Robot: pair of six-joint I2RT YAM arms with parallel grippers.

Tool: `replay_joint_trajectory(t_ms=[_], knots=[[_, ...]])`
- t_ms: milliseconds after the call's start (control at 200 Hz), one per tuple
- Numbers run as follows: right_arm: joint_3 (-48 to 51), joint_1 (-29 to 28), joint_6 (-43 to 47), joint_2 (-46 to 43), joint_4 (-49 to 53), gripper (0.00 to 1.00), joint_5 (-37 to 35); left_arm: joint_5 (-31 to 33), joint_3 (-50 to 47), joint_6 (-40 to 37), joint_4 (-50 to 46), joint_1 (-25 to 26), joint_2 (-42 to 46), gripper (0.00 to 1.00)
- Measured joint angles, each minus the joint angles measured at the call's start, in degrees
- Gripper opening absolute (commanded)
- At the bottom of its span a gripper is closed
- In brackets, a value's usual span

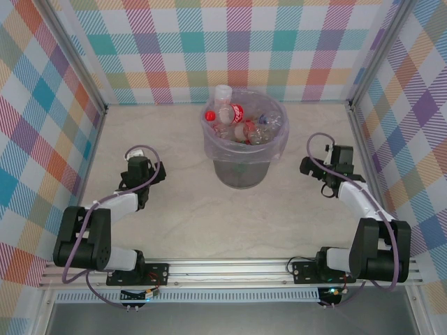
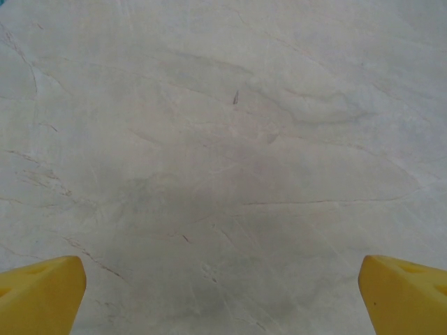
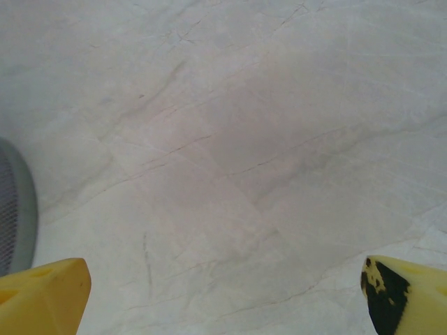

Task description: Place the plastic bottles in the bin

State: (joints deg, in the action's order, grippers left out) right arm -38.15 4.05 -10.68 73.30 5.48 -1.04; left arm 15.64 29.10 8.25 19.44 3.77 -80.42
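the bottles (image 1: 237,124) are seen piled in the bin (image 1: 241,174) at the middle of the tabletop (image 1: 174,216), most lying jumbled at mixed angles, one at the far rim stood roughly upright, cap up. the left hand (image 2: 222,296) and right hand (image 3: 223,296) are held spread apart and empty, low over the tabletop on either side, likely because the work is judged finished.

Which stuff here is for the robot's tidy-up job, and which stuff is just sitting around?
For the job:
- plastic bottles, piled inside the bin
- bin, in the middle of the table
- left gripper and right gripper, both open and empty

Just there:
- table
- checked walls
- metal rail under the arm bases
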Motion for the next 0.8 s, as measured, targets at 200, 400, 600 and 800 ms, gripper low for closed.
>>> replay_joint_trajectory(t_ms=[200,400,600,800], knots=[[6.03,-1.01,2.67,5.55,-18.01,0.99,-2.03,-0.17,0.33,-1.75,7.8,-1.18,-5.09,1.0],[10.34,-2.84,4.13,10.05,-32.41,0.99,-4.02,-1.81,-0.24,-3.13,12.85,-1.33,-6.4,1.0],[13.97,-4.39,5.68,11.43,-43.25,0.99,-5.01,-2.78,-1.42,-4.79,15.93,-0.76,-6.6,1.0],[15.72,-5.22,6.47,14.03,-49.7,0.99,-6.8,-4.04,-3.54,-7.26,22.95,0.66,-8.35,1.0]])
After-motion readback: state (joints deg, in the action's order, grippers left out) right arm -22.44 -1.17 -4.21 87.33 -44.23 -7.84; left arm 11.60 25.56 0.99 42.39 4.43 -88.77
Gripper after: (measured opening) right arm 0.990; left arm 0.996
